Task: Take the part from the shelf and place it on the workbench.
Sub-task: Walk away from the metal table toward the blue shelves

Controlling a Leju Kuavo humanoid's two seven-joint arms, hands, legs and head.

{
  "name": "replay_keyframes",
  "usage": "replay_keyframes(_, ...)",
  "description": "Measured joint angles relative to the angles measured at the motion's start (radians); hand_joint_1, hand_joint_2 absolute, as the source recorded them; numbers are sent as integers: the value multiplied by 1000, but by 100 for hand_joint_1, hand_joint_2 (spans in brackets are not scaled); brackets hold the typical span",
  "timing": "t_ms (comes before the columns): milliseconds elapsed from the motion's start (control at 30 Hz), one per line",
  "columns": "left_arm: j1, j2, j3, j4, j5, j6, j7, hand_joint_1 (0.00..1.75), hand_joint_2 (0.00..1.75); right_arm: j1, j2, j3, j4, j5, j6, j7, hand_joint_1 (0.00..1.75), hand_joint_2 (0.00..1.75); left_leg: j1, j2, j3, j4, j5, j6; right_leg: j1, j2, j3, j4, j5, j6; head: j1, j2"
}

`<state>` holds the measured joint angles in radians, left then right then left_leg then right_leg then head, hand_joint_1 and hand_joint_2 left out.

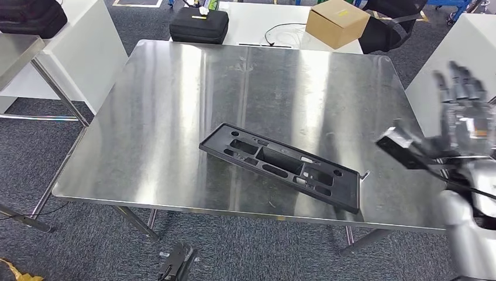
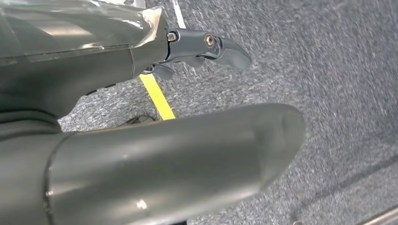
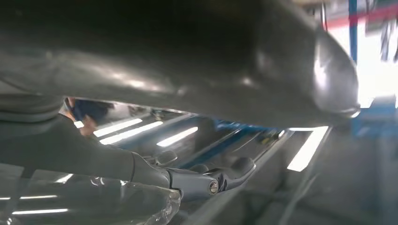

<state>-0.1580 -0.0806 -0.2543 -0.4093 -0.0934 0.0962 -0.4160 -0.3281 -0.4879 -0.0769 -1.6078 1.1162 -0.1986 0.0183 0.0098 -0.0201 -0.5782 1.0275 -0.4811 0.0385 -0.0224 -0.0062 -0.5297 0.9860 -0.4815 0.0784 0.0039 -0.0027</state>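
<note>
Long black plastic part [image 1: 281, 165] with cut-outs, flat on steel workbench [image 1: 175, 99], right hand [image 1: 462, 120] empty, fingers spread

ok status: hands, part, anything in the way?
Right hand open, raised off the bench's right edge. Left hand low over carpet, empty. Black part flat on workbench, near front edge. Nothing near it.

A steel desk [image 1: 175, 117] on thin metal legs stands on grey carpet floor [image 1: 88, 246]. A long black part [image 1: 281, 165] with cut-out openings lies flat on it, toward the near right, angled so its right end is nearest the near edge.
</note>
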Motion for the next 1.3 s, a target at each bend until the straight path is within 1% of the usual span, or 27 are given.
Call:
replay_keyframes(100, 7, 13, 11, 2, 14, 2, -12, 0, 0, 59, -43, -157, -25, -125, -32, -60, 0, 0, 0, 1, -1, 0, 0, 0, 0, 1, -1, 0, 0, 0, 0, 0)
replay_keyframes(200, 10, 21, 24, 5, 33, 8, -32, 0, 0, 132, -67, -261, -51, -245, -64, -118, 0, 0, 0, 2, 0, 0, -1, 0, 0, 2, -1, 0, 0, 0, 0, 0)
replay_keyframes(267, 17, 26, 32, 7, 44, 12, -47, 0, 0, 209, -73, -325, -81, -326, -92, -162, 0, 0, 0, 0, 0, -1, -1, 0, 1, 0, 0, 0, 0, 0, 0, 0)
replay_keyframes(333, 27, 31, 40, 8, 50, 12, -55, 0, 0, 273, -71, -381, -109, -359, -109, -185, 0, 0, 0, 1, 0, -1, -1, 0, 1, 0, -1, 0, -1, -1, 0, 0)
replay_keyframes(433, 33, 36, 46, 9, 54, 18, -59, 0, 0, 334, -66, -432, -140, -397, -116, -207, 0, 0, 1, 5, 1, -1, -1, 0, 1, 4, -1, 0, 0, -1, 0, 0)
replay_keyframes(500, 36, 37, 49, 9, 56, 31, -60, 0, 0, 386, -43, -455, -176, -466, -125, -244, 0, 0, 1, 4, 2, -1, -1, 0, 1, 3, -1, 0, -1, -1, 0, 0)
replay_keyframes(567, 45, 39, 50, 9, 59, 40, -61, 0, 0, 449, 1, -478, -225, -518, -136, -283, 0, 0, 1, 3, 2, -1, -1, 0, 2, 2, -1, 0, -1, -1, 0, 0)
replay_keyframes(633, 52, 42, 51, 9, 60, 42, -61, 0, 0, 493, 39, -496, -260, -534, -141, -302, 0, 0, 1, 4, 2, -1, -1, 0, 1, 3, -1, 0, -1, -1, -1, 0)
replay_keyframes(700, 55, 43, 51, 9, 60, 43, -61, 0, 0, 515, 61, -509, -281, -543, -140, -310, 0, 0, 1, 6, 2, -1, -1, 0, 1, 5, -1, -1, -1, -1, 0, 0)
replay_keyframes(800, 56, 45, 55, 9, 69, 55, -57, 0, 0, 552, 100, -527, -316, -587, -134, -349, 0, 0, -4, 6, 3, 2, -5, 6, -3, 5, 1, -3, 0, 1, 0, 0)
replay_keyframes(867, 62, 47, 65, 9, 80, 67, -53, 0, 0, 592, 150, -537, -357, -631, -130, -399, 0, 0, -8, 5, 4, 0, -4, 12, -5, 3, 3, -6, 2, 4, -1, 0)
replay_keyframes(933, 71, 50, 76, 9, 89, 76, -52, 0, 0, 629, 205, -543, -400, -658, -131, -445, 0, 0, -4, 7, 12, -17, 6, 21, -9, 3, -1, 2, -5, 7, 0, 0)
replay_keyframes(967, 75, 52, 79, 9, 92, 80, -52, 0, 0, 645, 231, -546, -421, -666, -133, -461, 0, 0, -1, 9, 17, -26, 11, 24, -10, 4, -12, 28, -22, 4, 1, 0)
replay_keyframes(1000, 79, 53, 83, 9, 94, 83, -53, 0, 0, 660, 255, -548, -438, -671, -135, -474, 0, 0, 1, 12, 21, -33, 15, 27, -11, 4, -33, 74, -47, 0, 3, 0)
replay_keyframes(1033, 83, 54, 86, 9, 95, 85, -53, 0, 0, 673, 278, -549, -454, -676, -136, -482, 0, 0, 1, 14, 21, -35, 16, 28, -10, 5, -60, 136, -76, -4, 3, 0)
replay_keyframes(1067, 88, 54, 89, 9, 96, 86, -54, 0, 0, 685, 298, -550, -468, -680, -137, -488, 0, 0, 1, 16, 21, -35, 16, 28, -10, 5, -90, 202, -102, -5, 4, 0)
replay_keyframes(1100, 93, 54, 92, 9, 96, 88, -54, 0, 0, 694, 316, -550, -478, -683, -137, -491, 0, 0, 1, 18, 20, -34, 16, 28, -11, 5, -111, 248, -115, -2, 4, 0)
replay_keyframes(1133, 97, 54, 93, 9, 97, 89, -54, 0, 0, 702, 331, -550, -487, -685, -137, -494, 0, 0, 3, 18, 20, -34, 16, 26, -13, 5, -117, 264, -113, 6, 4, 0)
replay_keyframes(1167, 100, 54, 94, 9, 97, 90, -53, 0, 0, 708, 344, -550, -495, -686, -135, -496, 0, 0, 5, 19, 19, -33, 16, 22, -17, 5, -104, 240, -96, 18, 4, 0)
replay_keyframes(1200, 102, 54, 95, 9, 98, 92, -52, 0, 0, 712, 357, -550, -504, -687, -133, -499, 0, 0, 9, 18, 19, -32, 16, 17, -23, 4, -72, 181, -70, 32, 5, 0)
replay_keyframes(1233, 104, 55, 96, 9, 98, 93, -51, 0, 0, 715, 370, -549, -511, -687, -131, -503, 0, 0, 11, 17, 18, -28, 15, 8, -28, 4, -35, 112, -49, 44, 5, 0)
replay_keyframes(1267, 105, 56, 98, 9, 100, 95, -51, 0, 0, 718, 385, -549, -518, -687, -129, -506, 0, 0, 13, 15, 17, -25, 14, -2, -29, 9, -4, 60, -29, 49, 6, 0)
replay_keyframes(1300, 106, 58, 101, 9, 102, 98, -50, 0, 0, 723, 401, -548, -524, -686, -127, -510, 0, 0, 12, 13, 15, -20, 12, -11, -29, 13, 14, 28, -21, 46, 8, 0)
